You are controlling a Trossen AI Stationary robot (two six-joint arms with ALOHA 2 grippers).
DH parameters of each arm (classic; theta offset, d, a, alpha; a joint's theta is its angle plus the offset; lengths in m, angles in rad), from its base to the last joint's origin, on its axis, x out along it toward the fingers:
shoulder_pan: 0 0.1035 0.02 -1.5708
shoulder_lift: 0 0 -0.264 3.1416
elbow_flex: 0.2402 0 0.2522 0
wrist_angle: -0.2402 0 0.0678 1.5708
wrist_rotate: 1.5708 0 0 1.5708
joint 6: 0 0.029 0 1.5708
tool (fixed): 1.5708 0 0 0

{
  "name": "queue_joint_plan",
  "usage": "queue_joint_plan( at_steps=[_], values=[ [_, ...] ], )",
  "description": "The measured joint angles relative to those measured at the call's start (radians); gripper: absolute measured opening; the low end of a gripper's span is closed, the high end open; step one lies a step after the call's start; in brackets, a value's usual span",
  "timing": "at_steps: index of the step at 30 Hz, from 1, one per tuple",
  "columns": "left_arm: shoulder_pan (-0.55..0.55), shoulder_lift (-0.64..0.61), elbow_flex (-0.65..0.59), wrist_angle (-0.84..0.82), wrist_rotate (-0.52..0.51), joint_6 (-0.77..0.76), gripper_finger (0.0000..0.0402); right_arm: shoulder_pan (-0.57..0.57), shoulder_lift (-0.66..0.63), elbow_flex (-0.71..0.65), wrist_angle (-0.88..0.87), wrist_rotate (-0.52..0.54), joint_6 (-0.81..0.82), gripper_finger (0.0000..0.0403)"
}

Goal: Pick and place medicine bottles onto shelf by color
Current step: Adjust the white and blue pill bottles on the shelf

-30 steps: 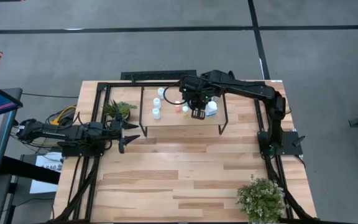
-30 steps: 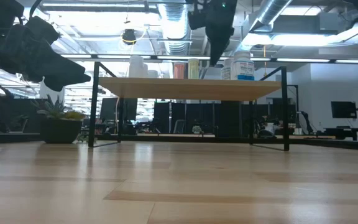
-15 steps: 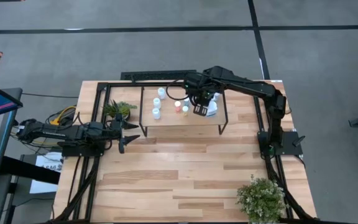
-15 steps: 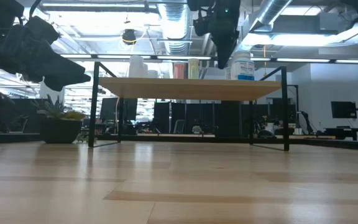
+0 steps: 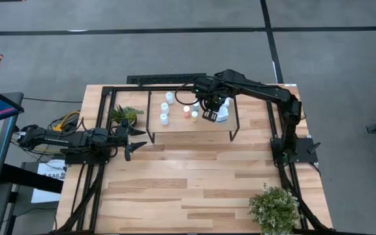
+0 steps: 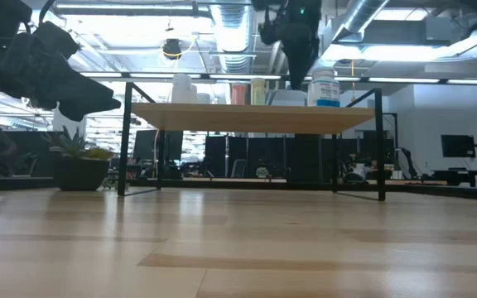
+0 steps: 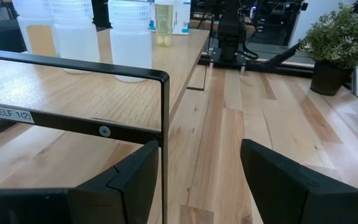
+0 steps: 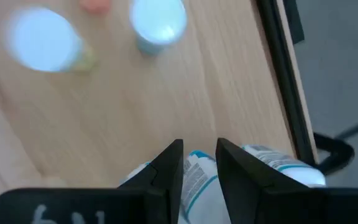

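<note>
The shelf (image 5: 175, 125) stands at the far middle of the table. On it are white bottles (image 5: 165, 108) at its left, small white-capped ones (image 5: 189, 113) in the middle and blue-labelled ones (image 5: 223, 115) at its right. My right gripper (image 5: 209, 116) is over the shelf's right part, fingers pointing down. It is part shut and empty above the blue-labelled bottles (image 8: 278, 163). My left gripper (image 5: 130, 140) hangs open and empty by the table's left edge, level with the shelf's leg (image 7: 163, 118). My right gripper holds no bottle between its two fingers (image 8: 169, 165), which come from above and point down. A blue-labelled bottle stands upright among its neighbours. It rests on the shelf board (image 6: 247, 116).
A potted plant (image 5: 124, 114) stands left of the shelf, close to my left gripper. A bigger plant (image 5: 276, 207) stands at the near right corner. The black frame rails (image 5: 103, 130) run along the table's sides. The bare planks (image 5: 194, 176) lie in front of the shelf.
My right gripper has gone a little toward the table's right and far edges over the shelf, closer to the blue-labelled bottles standing there.
</note>
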Motion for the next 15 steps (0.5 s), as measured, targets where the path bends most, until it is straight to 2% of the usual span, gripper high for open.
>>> queue_joint_plan(
  at_steps=[7, 11, 15],
  values=[
    [0.0, 0.0, 0.0, 0.0, 0.0, 0.0, 0.0215, 0.012, -0.102, -0.002, 0.059, 0.018, 0.007, 0.0118],
    [0.0, 0.0, 0.0, 0.0, 0.0, 0.0, 0.0215, -0.026, -0.177, 0.0, 0.048, 0.092, 0.06, 0.0118],
    [0.0, 0.0, 0.0, 0.0, 0.0, 0.0, 0.0215, -0.078, -0.214, 0.0, -0.003, 0.113, 0.084, 0.0118]
  ],
)
